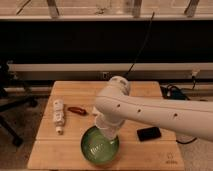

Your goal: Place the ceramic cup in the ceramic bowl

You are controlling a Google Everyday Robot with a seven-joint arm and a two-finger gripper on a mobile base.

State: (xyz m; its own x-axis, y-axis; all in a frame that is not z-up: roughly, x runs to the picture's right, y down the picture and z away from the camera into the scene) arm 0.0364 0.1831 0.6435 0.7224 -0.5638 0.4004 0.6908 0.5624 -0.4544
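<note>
Lab or office space, wooden table point(65, 150), office chair point(9, 107), wall cabling point(142, 47), gripper point(109, 134) over table

Wooden table point(65, 155) under the hand point(107, 131) — green ceramic bowl point(100, 146), white bottle point(59, 115), red item point(77, 110), black device point(149, 133).

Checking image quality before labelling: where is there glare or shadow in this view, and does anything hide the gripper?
Camera view: soft glare streaks the ceramic bowl; the window band behind is dark; the arm covers the gripper at the bowl's rim, and the ceramic cup isn't visible.
</note>
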